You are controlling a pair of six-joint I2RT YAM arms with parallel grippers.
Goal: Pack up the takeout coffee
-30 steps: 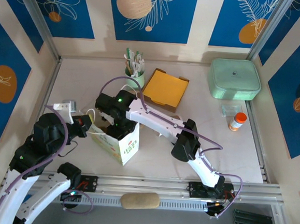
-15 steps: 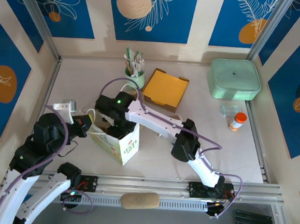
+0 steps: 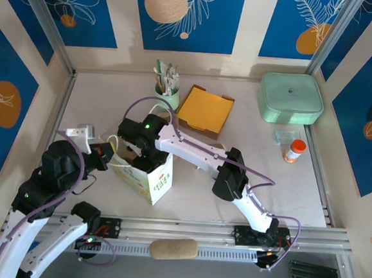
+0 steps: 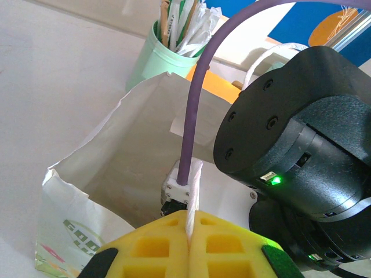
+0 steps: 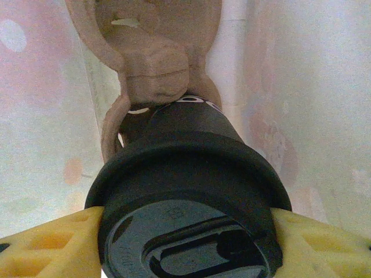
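Takeout coffee (image 5: pixel 185 191): sits low centre in the right wrist view, inside the white paper bag (image 3: pixel 153 181), its glossy black round lid uppermost. The right pincer (image 5: pixel 185 249) stands part open, with a yellow moulded pad against each side of the lid rim, gripping the takeout coffee. At upper centre, a rough, matte brown moulded-pulp carrier (image 5: pixel 152 63) lies close against the cup; contact cannot be confirmed. Thin pale bag walls close in left and right. The left pincer (image 4: pixel 189 246) is fully closed on the bag's white cord handle (image 4: pixel 196 191). The right arm's black wrist crowds the bag mouth. On the tabletop (image 3: pixel 267 177) above the bag are a mint-green cup (image 3: pixel 168 97) of wrapped utensils and a square yellow box (image 3: pixel 205 111). At upper right is a mint lidded container (image 3: pixel 291 99).
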